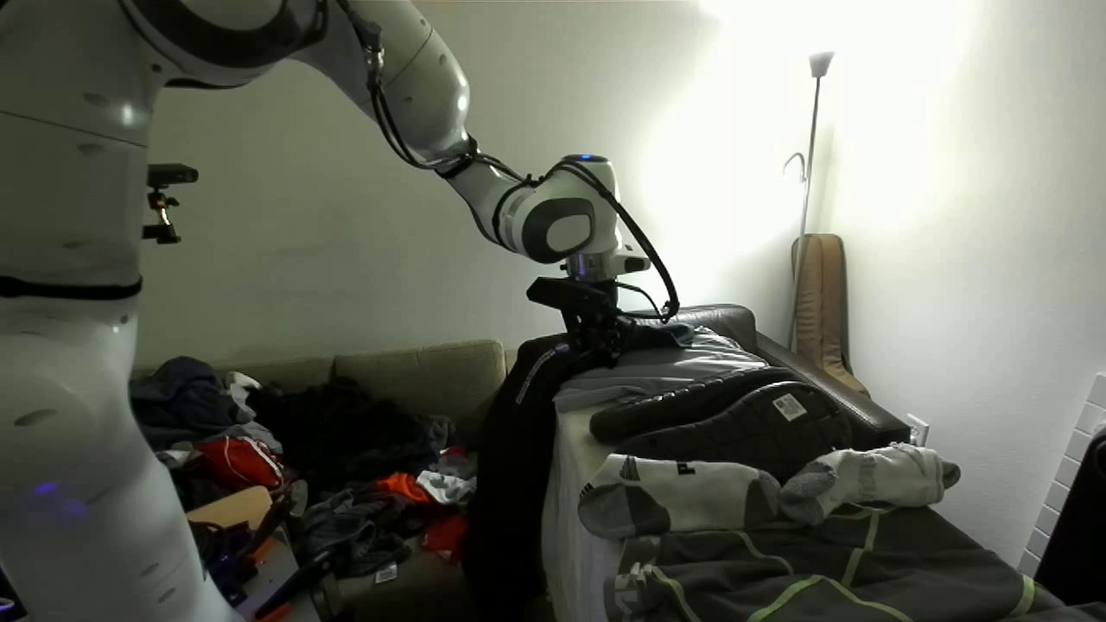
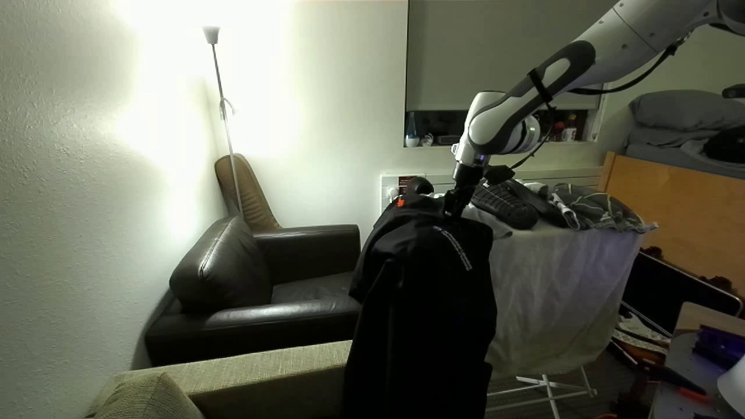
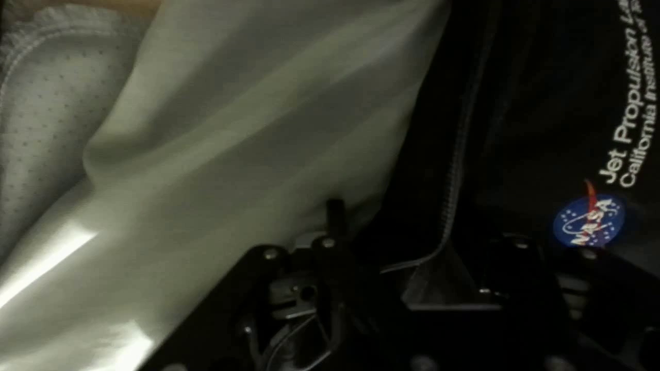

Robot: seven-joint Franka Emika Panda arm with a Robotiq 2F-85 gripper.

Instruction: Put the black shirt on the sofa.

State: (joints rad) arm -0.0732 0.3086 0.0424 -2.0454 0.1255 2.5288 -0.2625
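The black shirt [image 1: 518, 466] is draped over the edge of the white-sheeted rack and hangs down its side. In an exterior view it hangs in front as a long dark sheet [image 2: 425, 302]. In the wrist view its zip seam and printed lettering show [image 3: 526, 129]. My gripper [image 1: 605, 345] points down at the shirt's top, also in an exterior view [image 2: 454, 209]. In the wrist view the fingers [image 3: 425, 226] stand apart with black cloth between them; the dark fingertips are hard to make out. The olive-grey sofa [image 1: 423, 371] stands along the wall, its edge also in an exterior view [image 2: 273, 372].
The white-sheeted rack [image 2: 553, 297] carries grey cloth, dark padded items [image 1: 752, 423], white-grey socks [image 1: 683, 497] and dark green-lined clothes. Mixed clothes [image 1: 346, 432] lie on the sofa. A dark leather armchair [image 2: 314, 291] stands beside the rack, with a floor lamp [image 2: 224, 105] behind.
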